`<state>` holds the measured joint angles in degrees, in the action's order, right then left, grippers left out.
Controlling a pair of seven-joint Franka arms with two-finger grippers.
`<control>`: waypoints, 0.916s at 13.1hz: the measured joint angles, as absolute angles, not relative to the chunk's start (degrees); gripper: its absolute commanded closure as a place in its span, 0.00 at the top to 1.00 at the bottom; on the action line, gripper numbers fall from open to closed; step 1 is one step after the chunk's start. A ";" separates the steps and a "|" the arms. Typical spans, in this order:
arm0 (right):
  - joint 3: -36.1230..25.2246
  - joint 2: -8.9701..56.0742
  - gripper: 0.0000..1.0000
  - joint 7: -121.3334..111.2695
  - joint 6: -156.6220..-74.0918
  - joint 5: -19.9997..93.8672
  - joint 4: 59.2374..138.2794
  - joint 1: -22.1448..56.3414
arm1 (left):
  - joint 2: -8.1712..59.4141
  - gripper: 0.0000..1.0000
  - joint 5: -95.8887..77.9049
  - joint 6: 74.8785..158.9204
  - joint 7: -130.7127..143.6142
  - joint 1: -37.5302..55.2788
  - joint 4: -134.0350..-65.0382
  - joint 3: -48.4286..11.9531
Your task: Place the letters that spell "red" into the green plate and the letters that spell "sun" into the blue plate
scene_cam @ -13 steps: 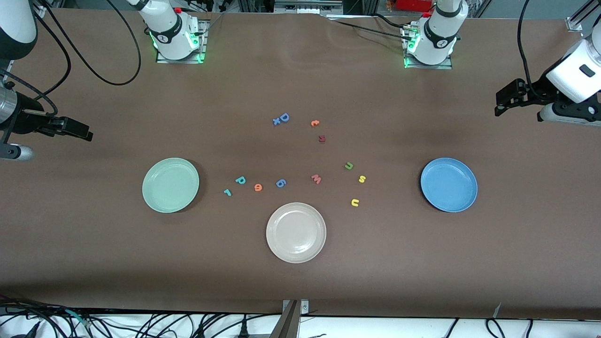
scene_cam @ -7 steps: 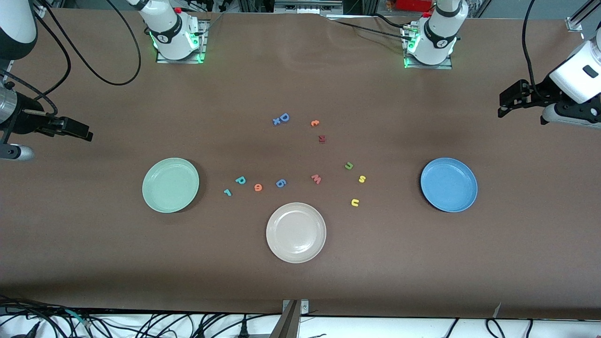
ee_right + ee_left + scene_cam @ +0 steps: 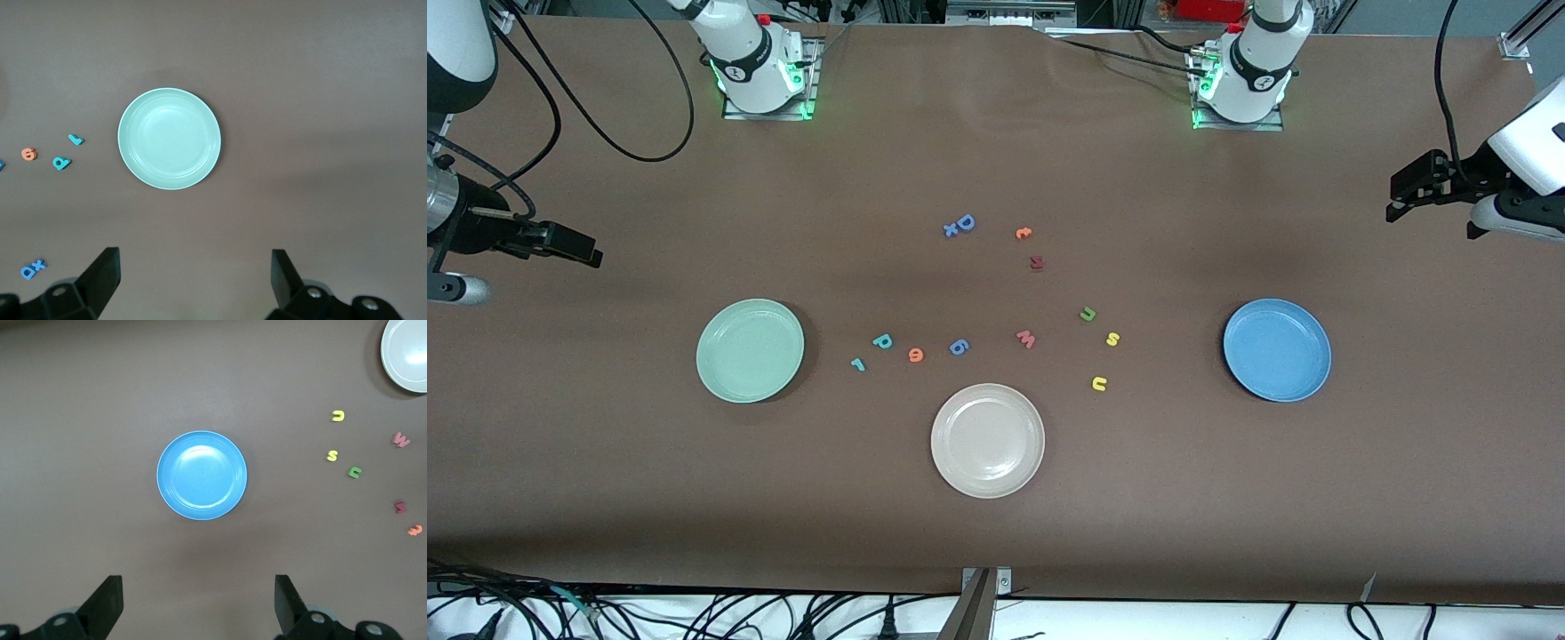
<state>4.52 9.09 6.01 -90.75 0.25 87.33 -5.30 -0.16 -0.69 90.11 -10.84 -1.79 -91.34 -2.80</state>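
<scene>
The teal "r", teal "d" and orange "e" lie on the table beside the pale green plate. The olive "n", yellow "s" and yellow "u" lie toward the blue plate. Both plates hold nothing. My left gripper hangs open over the left arm's end of the table, with the blue plate ahead of it. My right gripper hangs open over the right arm's end, and the green plate is in its view.
A beige-white plate sits nearest the front camera, between the two plates. A blue "6" and a pink "w" lie among the letters. Farther back are a blue "D" with an "x", an orange piece and a dark red piece.
My left gripper has drifted outward toward the left arm's end of the table, away from the letters. The right arm and all letters have stayed put.
</scene>
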 measured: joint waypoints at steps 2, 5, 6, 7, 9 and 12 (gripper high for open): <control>4.52 9.11 1.00 6.01 -90.75 0.25 87.32 -5.30 | -0.16 1.00 -0.69 90.11 -10.83 -1.75 -91.37 -2.80; 4.52 9.13 1.00 6.01 -90.75 0.25 87.31 -5.30 | -0.14 1.00 -0.69 90.11 -10.80 -1.75 -91.37 -2.80; 4.52 9.13 1.00 6.01 -90.75 0.25 87.31 -5.30 | -0.08 1.00 -0.69 90.11 -10.79 -1.75 -91.37 -2.78; 4.52 9.13 1.00 6.01 -90.75 0.25 87.30 -5.30 | -0.02 1.00 -0.69 90.11 -10.79 -1.75 -91.37 -2.76; 4.52 9.13 1.00 6.01 -90.75 0.25 87.30 -5.30 | 0.09 1.00 -0.69 90.11 -10.79 -1.75 -91.37 -2.76; 4.52 9.14 1.00 6.01 -90.75 0.25 87.30 -5.30 | 0.21 1.00 -0.69 90.11 -10.27 -1.58 -91.37 -2.94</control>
